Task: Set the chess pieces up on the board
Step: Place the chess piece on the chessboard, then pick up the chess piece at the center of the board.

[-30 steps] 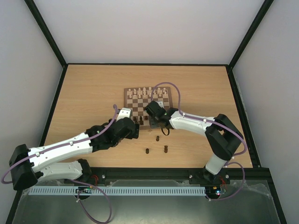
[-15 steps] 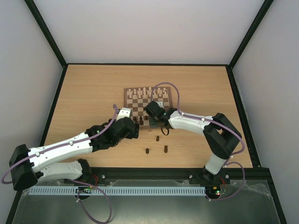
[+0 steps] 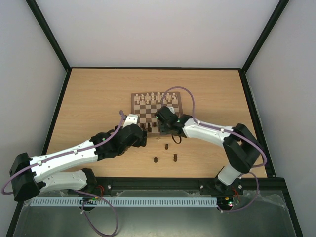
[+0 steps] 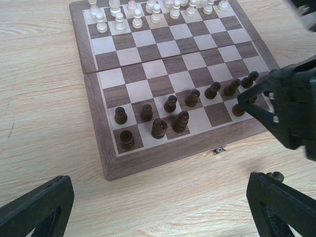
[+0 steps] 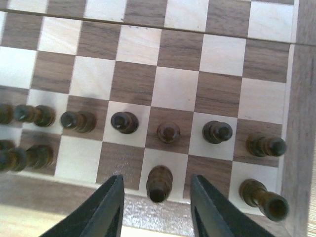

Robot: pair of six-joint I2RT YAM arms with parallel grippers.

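**Top external view.** The board (image 3: 148, 106) is seen at the middle of the surface (image 3: 98, 94), with cream-white chessmen (image 3: 153, 97) lined along its far edge. The right gripper (image 3: 166, 132) is held over the near right part of the board. The left gripper (image 3: 144, 137) is poised just beside the near left corner. 3 dark chess pieces (image 3: 167, 146) are seen off the board, on the surface near its front edge.

**Left wrist view.** The left gripper is shown with its fingers (image 4: 37, 207) spread wide and nothing between them. The 2 near rows of the board are seen partly filled with dark pieces, and gaps are left in the nearest row.

**Right wrist view.** A placed piece (image 5: 159, 182) is seen upright on a square of the nearest row, between the right gripper's fingers. They are parted, with a clear gap on either side, so nothing is gripped. A row of pawns (image 5: 168, 132) is set just beyond it, and a corner piece (image 5: 264, 197) is seen near the right finger.

The release is judged complete, so the step in hand is the retreat. It is best made straight up, with no sideways swing until the fingertips are above the heads of the neighbours. A loose piece can then be fetched, gripped low on its body and carried upright to an open square.
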